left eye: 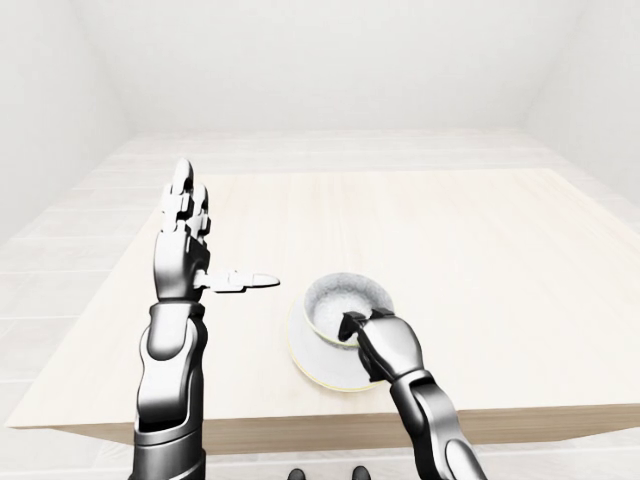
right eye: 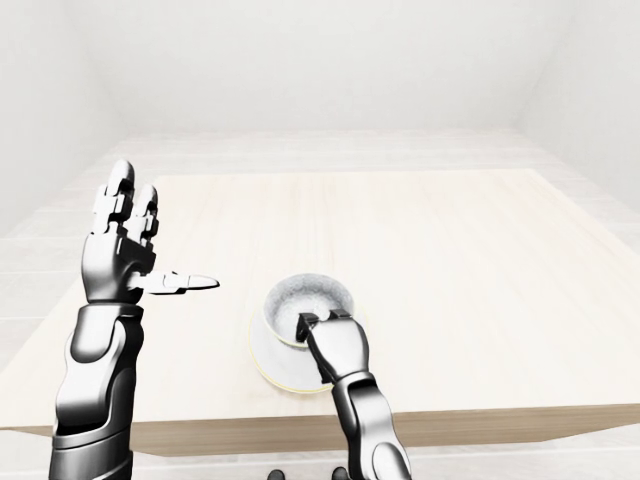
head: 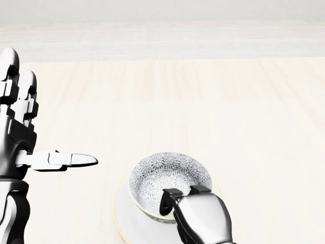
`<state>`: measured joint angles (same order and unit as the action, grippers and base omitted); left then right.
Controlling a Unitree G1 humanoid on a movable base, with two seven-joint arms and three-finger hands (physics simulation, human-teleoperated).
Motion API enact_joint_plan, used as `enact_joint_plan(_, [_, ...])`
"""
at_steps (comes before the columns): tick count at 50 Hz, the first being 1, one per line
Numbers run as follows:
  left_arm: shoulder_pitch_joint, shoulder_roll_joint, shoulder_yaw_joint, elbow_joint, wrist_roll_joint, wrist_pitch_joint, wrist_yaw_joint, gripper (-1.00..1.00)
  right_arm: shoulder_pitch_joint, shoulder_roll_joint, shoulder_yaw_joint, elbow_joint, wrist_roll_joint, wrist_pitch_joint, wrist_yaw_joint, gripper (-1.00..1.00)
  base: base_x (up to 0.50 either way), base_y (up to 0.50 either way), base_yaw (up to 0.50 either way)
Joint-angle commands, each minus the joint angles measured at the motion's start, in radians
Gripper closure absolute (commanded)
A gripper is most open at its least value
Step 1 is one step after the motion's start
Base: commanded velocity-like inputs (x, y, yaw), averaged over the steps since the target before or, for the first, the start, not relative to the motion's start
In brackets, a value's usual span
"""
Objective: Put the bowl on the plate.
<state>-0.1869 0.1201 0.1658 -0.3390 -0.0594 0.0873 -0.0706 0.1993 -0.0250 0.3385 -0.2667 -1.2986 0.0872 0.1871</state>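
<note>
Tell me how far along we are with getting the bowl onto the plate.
Nearly done. The bowl sits inside the rim of the plate, though I cannot tell whether it rests flat. In hand: the right hand grips the bowl's near rim. The left hand is open and apart, at the head view's left edge. Remaining: let go and withdraw the right hand.
</note>
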Motion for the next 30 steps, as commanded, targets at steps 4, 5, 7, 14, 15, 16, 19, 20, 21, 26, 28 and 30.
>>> enact_joint_plan(4, [-0.002, 0.0, 0.001, -0.001, 0.0, 0.0, 0.0, -1.0, 0.003, 0.001, 0.006, -0.027, -0.021, 0.0, 0.0, -0.02, 0.0, 0.0, 0.0])
enact_joint_plan(5, [-0.002, 0.0, 0.002, 0.0, -0.001, 0.0, 0.0, -1.0, 0.003, 0.001, 0.006, -0.028, -0.021, 0.0, 0.0, -0.08, 0.0, 0.0, 0.0])
enact_joint_plan(7, [-0.001, 0.0, 0.002, 0.0, -0.001, 0.0, 0.0, -1.0, 0.003, 0.001, 0.007, -0.028, -0.02, 0.0, 0.0, -0.15, 0.0, 0.0, 0.0])
enact_joint_plan(14, [-0.003, 0.002, 0.004, 0.001, -0.003, 0.0, 0.0, -1.0, 0.001, 0.001, 0.008, -0.029, -0.021, 0.0, 0.002, -0.21, 0.0, 0.0, 0.0])
enact_joint_plan(15, [-0.002, 0.002, 0.004, 0.001, -0.003, 0.0, 0.0, -1.0, 0.001, 0.001, 0.008, -0.033, -0.021, 0.0, 0.004, -0.22, 0.0, 0.0, 0.0])
enact_joint_plan(16, [-0.002, 0.002, 0.004, 0.001, -0.003, 0.0, 0.0, -1.0, 0.001, 0.001, 0.008, -0.033, -0.021, 0.0, 0.005, -0.22, 0.0, 0.0, 0.0])
enact_joint_plan(19, [-0.006, 0.003, 0.006, 0.006, -0.005, 0.0, 0.0, -1.0, 0.001, 0.001, 0.007, -0.039, -0.022, 0.0, 0.009, -0.21, 0.0, 0.0, 0.0])
enact_joint_plan(20, [-0.007, 0.003, 0.006, 0.008, -0.005, 0.0, 0.001, -1.0, 0.0, 0.001, 0.006, -0.04, -0.02, 0.0, 0.01, -0.21, 0.0, 0.0, 0.0])
enact_joint_plan(21, [-0.007, 0.003, 0.006, 0.009, -0.006, 0.0, 0.001, -1.0, -0.001, 0.001, 0.005, -0.04, -0.02, 0.0, 0.01, -0.21, 0.0, 0.0, 0.0])
enact_joint_plan(26, [-0.004, 0.003, 0.004, 0.011, -0.004, 0.0, 0.001, -1.0, -0.002, 0.001, 0.004, -0.04, -0.02, 0.0, 0.011, -0.21, 0.0, 0.0, 0.0])
enact_joint_plan(28, [-0.007, 0.004, 0.005, 0.013, -0.005, 0.0, 0.001, -1.0, -0.003, 0.002, 0.003, -0.04, -0.02, 0.0, 0.011, -0.2, 0.0, 0.0, 0.0])
enact_joint_plan(30, [-0.008, 0.004, 0.006, 0.013, -0.006, 0.0, 0.001, -1.0, -0.003, 0.002, 0.004, -0.042, -0.021, 0.0, 0.013, -0.19, 0.0, 0.0, 0.0])
